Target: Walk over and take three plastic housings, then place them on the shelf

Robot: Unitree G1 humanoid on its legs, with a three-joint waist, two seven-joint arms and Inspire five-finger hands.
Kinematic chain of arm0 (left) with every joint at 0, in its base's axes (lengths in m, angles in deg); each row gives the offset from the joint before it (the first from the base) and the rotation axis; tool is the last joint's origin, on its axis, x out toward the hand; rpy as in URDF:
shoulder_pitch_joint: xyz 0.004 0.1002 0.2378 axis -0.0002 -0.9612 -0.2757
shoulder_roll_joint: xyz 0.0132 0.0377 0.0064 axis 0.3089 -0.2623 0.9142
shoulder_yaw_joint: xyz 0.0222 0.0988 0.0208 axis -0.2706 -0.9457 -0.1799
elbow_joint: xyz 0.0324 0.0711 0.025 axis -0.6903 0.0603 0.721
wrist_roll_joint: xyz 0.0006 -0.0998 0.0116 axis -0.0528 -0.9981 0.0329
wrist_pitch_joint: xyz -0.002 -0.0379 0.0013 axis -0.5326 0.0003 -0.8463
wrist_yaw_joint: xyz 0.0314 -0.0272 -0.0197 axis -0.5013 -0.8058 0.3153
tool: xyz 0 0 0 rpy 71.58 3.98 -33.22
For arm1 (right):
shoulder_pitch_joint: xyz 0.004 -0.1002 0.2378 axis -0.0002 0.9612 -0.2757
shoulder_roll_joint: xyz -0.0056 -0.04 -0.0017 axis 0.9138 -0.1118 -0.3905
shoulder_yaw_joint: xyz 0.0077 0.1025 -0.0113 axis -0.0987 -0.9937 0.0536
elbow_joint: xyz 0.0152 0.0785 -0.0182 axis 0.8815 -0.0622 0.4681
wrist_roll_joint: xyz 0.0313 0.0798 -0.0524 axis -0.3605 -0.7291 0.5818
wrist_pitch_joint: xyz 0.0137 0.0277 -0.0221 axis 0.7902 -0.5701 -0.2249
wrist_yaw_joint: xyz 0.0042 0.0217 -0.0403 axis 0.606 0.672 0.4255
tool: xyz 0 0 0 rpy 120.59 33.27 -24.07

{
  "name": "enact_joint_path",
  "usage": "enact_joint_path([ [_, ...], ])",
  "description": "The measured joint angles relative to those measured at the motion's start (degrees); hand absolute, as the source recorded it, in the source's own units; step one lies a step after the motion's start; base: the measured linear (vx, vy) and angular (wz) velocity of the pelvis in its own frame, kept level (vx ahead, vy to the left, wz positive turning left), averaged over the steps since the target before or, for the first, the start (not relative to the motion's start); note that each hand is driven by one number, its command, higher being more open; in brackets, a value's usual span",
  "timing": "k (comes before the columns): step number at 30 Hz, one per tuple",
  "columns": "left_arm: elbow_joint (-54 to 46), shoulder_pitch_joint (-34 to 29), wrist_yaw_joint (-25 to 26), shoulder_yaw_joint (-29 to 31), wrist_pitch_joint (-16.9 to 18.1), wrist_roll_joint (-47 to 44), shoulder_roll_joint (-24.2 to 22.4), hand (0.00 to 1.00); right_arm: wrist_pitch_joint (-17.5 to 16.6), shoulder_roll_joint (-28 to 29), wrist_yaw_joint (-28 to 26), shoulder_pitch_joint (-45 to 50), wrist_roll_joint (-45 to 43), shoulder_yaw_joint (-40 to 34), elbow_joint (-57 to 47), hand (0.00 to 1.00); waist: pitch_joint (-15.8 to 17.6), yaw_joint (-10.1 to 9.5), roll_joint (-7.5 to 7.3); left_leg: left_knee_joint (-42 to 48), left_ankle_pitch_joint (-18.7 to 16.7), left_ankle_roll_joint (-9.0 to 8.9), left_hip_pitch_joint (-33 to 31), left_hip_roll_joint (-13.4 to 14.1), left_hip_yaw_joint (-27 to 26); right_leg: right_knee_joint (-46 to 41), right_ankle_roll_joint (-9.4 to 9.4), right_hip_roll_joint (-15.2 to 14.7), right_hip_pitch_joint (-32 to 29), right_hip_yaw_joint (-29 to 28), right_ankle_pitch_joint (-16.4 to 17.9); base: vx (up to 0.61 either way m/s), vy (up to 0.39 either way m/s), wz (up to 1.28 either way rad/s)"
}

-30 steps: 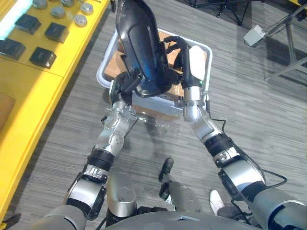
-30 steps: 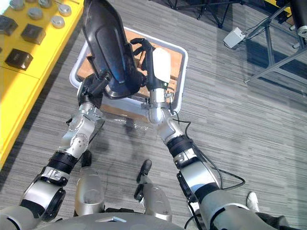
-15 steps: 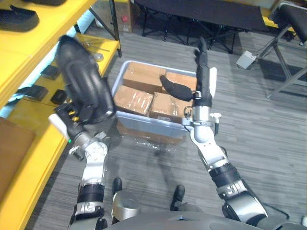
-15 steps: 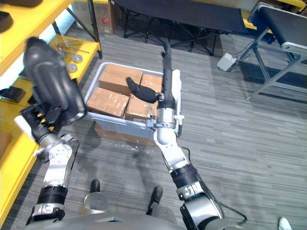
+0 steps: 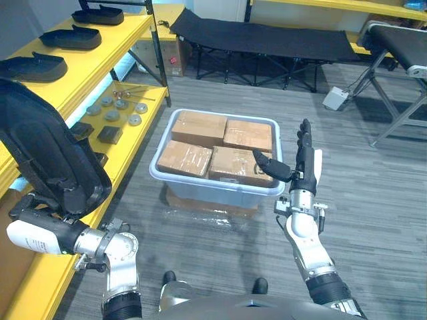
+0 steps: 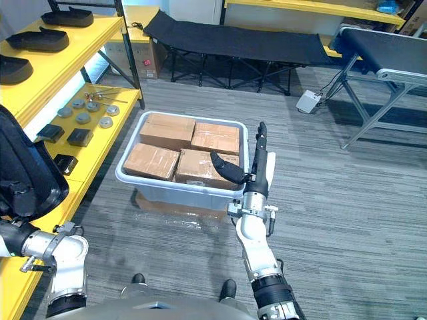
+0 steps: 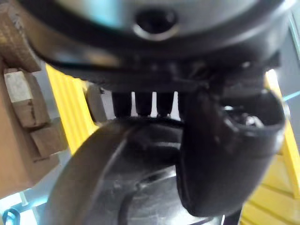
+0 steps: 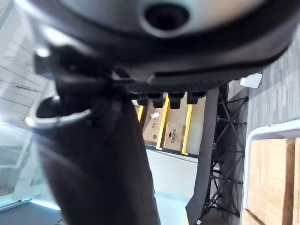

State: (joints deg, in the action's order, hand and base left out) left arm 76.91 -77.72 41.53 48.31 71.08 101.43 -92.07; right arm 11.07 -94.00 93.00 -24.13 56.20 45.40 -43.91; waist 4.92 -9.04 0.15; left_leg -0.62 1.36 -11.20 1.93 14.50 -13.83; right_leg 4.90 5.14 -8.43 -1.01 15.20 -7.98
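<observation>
Left hand (image 5: 32, 205) grips housing (image 5: 47, 153) beside shelf (image 5: 93, 63) — bin (image 5: 213, 191) nearby.

Place: a workshop or factory storeroom, not a home.
Racking: a long yellow shelf (image 5: 100, 50) in tiers runs down one side, carried on dark steel posts (image 5: 159, 60).
Stock: black plastic housings (image 5: 70, 38) lie in a row on the top tier. Round metal discs (image 5: 113, 110) and small black blocks (image 5: 110, 135) are laid out on the lower one.
Handling: a grey tote (image 5: 213, 195) stands on the floor, packed with taped cardboard boxes (image 5: 200, 127).
Floor: grey plank-pattern flooring (image 5: 387, 200).
Other gear: a black folding cot (image 5: 260, 41) by the far wall, a steel-legged stand (image 6: 380, 63) with a dark belt-like top, and more yellow racking (image 6: 313, 7) behind.
</observation>
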Motion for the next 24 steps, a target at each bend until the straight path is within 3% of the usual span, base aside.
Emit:
enact_joint_path([
  [8, -4.59, -1.57, -3.88, 0.15, 4.15, -7.68, -0.67, 0.00, 0.89, 1.33, -2.71, 2.14, -2.10, -1.97, 0.38, 1.00, -2.03, 0.08, 1.47, -0.06, 0.12, -0.14, -0.53, -0.14, 0.85, 0.00, 0.27, -0.13, 0.10, 1.00, 0.08, 0.02, 0.009, 0.05],
  [12, -6.54, -1.88, -6.56, 1.28, 5.08, -12.68, -0.86, 0.00, 0.88, 1.44, -5.79, 2.06, -3.77, -1.85, 0.56, 1.00, -2.10, -0.35, 1.48, 0.26, 0.20, 0.33, -1.71, -0.73, 2.63, 0.01, 0.58, -0.74, 0.25, 2.60, 0.33, 0.02, 0.016, 0.21],
  [16, -10.15, -3.38, -14.65, 3.06, 7.09, -21.05, -0.93, 0.00, 0.77, 1.69, -10.81, 1.74, -7.68, -1.16, 1.96, 1.00, -2.19, -0.88, 1.47, 0.52, 0.23, 0.80, -2.85, -2.02, 5.65, 0.01, 1.26, -1.97, 1.40, 5.24, 0.78, 0.02, 0.026, 0.37],
  [20, -14.12, -5.17, -23.95, 4.09, 8.46, -29.40, -0.91, 0.00, 0.75, 1.28, -17.71, 0.43, -10.98, 1.32, 4.63, 1.00, -2.23, -3.56, 1.43, 1.24, 0.24, 1.03, -4.18, -3.79, 10.24, 0.02, 2.27, -3.42, 3.34, 8.93, 1.46, 0.02, 0.032, 0.47],
  [24, -16.76, -7.50, -29.38, 5.69, 10.22, -33.76, -0.85, 0.00, 0.60, 1.15, -21.81, -2.74, -10.95, 4.75, 6.46, 1.00, -2.43, -6.07, 1.27, 2.03, 0.22, 1.01, -5.95, -5.29, 14.43, 0.03, 2.97, -4.42, 4.86, 12.50, 1.98, 0.01, 0.024, 0.55],
])
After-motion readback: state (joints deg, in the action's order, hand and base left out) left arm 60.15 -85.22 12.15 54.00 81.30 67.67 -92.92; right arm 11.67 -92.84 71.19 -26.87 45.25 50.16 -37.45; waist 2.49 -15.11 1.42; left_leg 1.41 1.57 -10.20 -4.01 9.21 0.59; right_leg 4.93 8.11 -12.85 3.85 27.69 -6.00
